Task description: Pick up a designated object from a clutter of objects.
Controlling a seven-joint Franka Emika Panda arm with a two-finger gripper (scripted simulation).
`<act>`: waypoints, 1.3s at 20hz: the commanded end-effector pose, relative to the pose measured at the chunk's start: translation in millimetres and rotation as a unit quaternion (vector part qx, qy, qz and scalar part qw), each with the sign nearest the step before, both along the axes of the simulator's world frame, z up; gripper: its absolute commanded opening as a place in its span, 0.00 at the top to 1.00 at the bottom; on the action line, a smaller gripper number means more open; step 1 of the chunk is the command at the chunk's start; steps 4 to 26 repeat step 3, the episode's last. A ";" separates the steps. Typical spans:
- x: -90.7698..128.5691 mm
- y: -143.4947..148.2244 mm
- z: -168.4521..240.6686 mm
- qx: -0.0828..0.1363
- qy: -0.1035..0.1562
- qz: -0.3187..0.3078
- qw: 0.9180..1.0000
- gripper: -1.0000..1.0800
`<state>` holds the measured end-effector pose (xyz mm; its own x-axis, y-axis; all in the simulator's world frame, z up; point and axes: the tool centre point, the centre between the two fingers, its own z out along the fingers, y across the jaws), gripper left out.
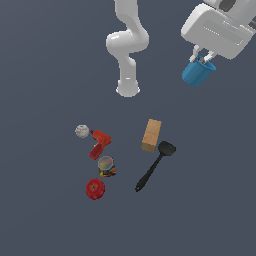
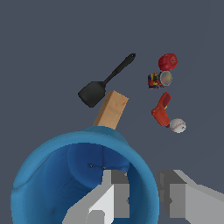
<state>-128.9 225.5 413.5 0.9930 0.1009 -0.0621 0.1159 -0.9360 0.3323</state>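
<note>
The bright blue cup [image 1: 198, 73] hangs high above the floor at the exterior view's upper right, held by my gripper [image 1: 203, 56]. In the wrist view the cup [image 2: 57, 175] fills the foreground with its hollow inside showing. My gripper [image 2: 144, 192] is shut on the cup's rim, one finger inside the cup and one outside. The remaining clutter lies on the floor far below: tan wooden block [image 1: 151, 135], black spatula [image 1: 154, 166], red drill [image 1: 99, 143], white ball [image 1: 82, 131], small can [image 1: 106, 166] and red apple [image 1: 95, 188].
The arm's white base [image 1: 128, 89] stands behind the clutter. In the wrist view the block [image 2: 111, 110], spatula [image 2: 103, 83], drill [image 2: 162, 111], ball [image 2: 177, 125], can [image 2: 159, 79] and apple [image 2: 167, 61] show beyond the cup. The floor is plain dark grey.
</note>
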 end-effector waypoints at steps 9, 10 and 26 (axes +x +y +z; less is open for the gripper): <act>1.2 0.2 0.2 0.000 -0.001 0.000 1.000 1.00; 1.2 0.2 0.2 0.000 -0.001 0.000 1.000 1.00; 1.2 0.2 0.2 0.000 -0.001 0.000 1.000 1.00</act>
